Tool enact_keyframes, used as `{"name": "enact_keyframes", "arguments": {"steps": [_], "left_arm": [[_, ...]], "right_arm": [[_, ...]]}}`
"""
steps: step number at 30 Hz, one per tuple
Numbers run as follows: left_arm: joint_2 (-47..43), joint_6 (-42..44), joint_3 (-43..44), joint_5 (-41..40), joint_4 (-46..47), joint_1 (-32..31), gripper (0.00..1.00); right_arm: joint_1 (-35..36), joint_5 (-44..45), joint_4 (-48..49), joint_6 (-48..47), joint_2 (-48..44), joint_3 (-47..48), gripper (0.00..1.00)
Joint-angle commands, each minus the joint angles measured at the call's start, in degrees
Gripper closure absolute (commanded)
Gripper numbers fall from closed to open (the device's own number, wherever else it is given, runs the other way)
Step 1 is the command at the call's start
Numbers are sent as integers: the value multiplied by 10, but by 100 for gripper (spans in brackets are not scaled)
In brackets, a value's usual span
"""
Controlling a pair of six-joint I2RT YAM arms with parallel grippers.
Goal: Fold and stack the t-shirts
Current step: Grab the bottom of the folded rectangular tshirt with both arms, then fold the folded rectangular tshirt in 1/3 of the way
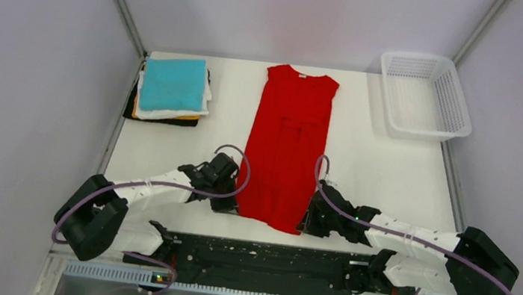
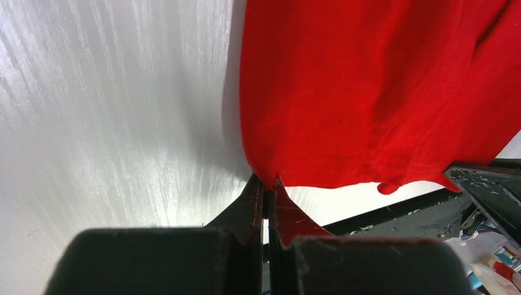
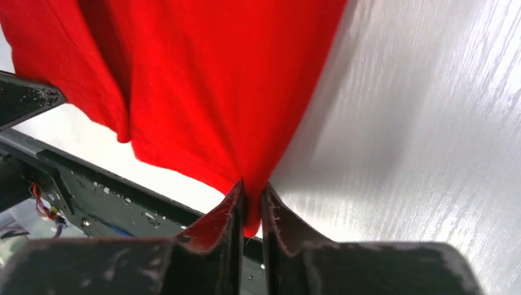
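A bright red t-shirt (image 1: 287, 143) lies lengthwise in the middle of the table, sides folded in, collar at the far end. My left gripper (image 1: 234, 206) is shut on the shirt's near left hem corner; the left wrist view shows the cloth (image 2: 362, 92) pinched between the tips (image 2: 268, 184). My right gripper (image 1: 306, 221) is shut on the near right hem corner; the right wrist view shows red cloth (image 3: 209, 86) clamped between its tips (image 3: 252, 193). A stack of folded shirts (image 1: 172, 88), teal on top over white, orange and black, sits at the far left.
A white plastic mesh basket (image 1: 424, 96) stands at the far right corner. Grey walls close in the table on both sides. The black base rail (image 1: 259, 264) runs along the near edge.
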Motion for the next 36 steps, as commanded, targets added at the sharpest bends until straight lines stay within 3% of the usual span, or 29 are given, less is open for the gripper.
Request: {"name": "enact_keyframes", "arguments": {"steps": [1, 6, 10, 16, 24, 30, 36], "left_arm": [[-37, -15, -47, -26, -44, -7, 100], [-130, -36, -86, 13, -81, -18, 100], [-177, -50, -99, 83, -39, -25, 100], [-159, -10, -18, 88, -39, -25, 100], [-46, 64, 124, 39, -21, 38, 100], [73, 100, 234, 33, 27, 88, 100], [178, 133, 356, 9, -10, 116, 100]], "right_arm": [[22, -22, -35, 29, -25, -39, 96], [40, -70, -43, 67, -127, -73, 100], [44, -117, -23, 69, -178, -71, 100], [23, -97, -34, 63, -163, -31, 100], [-155, -154, -43, -73, -117, 64, 100], [-251, -173, -1, -160, -12, 134, 100], [-309, -183, 27, -207, 82, 209, 100]]}}
